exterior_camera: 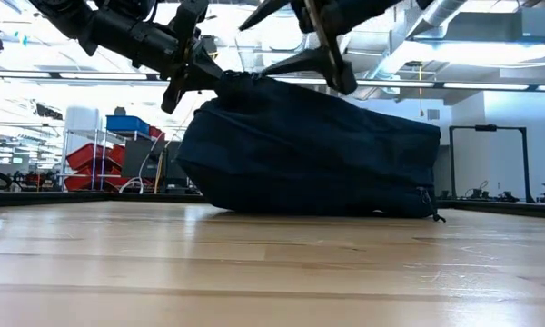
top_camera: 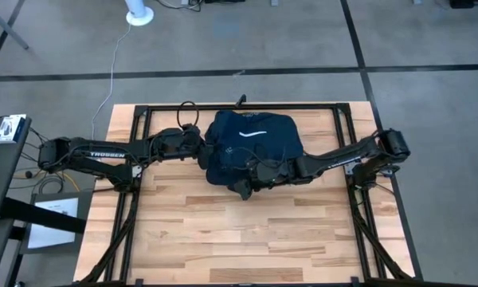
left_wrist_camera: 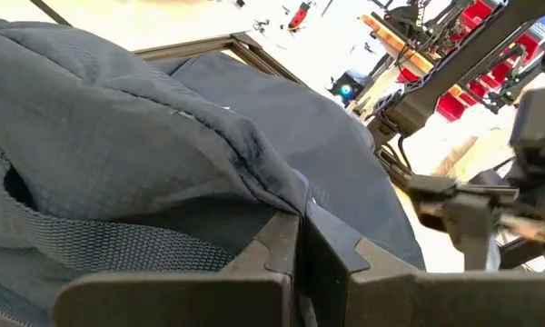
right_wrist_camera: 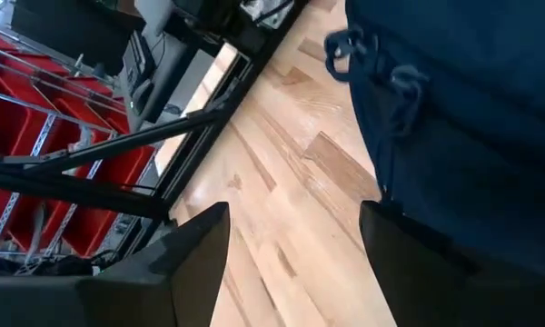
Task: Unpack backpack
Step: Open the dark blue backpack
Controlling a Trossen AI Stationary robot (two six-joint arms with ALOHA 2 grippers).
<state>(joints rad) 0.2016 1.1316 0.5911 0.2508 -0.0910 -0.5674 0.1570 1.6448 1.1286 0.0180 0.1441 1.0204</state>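
The dark navy backpack (top_camera: 251, 143) lies on its side on the far middle of the wooden table, its white stripe (top_camera: 252, 132) facing up. My left gripper (top_camera: 202, 148) is shut on fabric at the backpack's left side, which rises to a peak (exterior_camera: 229, 80) in the low view. My right gripper (right_wrist_camera: 295, 263) stands open at the backpack's near edge (top_camera: 247, 185), above the table. One of its fingers (right_wrist_camera: 409, 254) is right by the backpack's dark wall (right_wrist_camera: 463, 136), near the zipper pulls (right_wrist_camera: 401, 84). My left gripper pinches a raised fold of the backpack's fabric (left_wrist_camera: 271, 186) between its two shut fingers, at the upper left of the backpack. The fingers come from the table's left, nearly level. The fold is drawn up to a point (exterior_camera: 225, 82), while the backpack's underside stays on the table. Whether my right gripper touches the backpack, I cannot tell.
A black metal frame (top_camera: 239, 106) runs around the table's edges. The near half of the wooden table (top_camera: 239, 239) is bare boards. Red bins on shelving (exterior_camera: 91, 156) stand in the room beyond.
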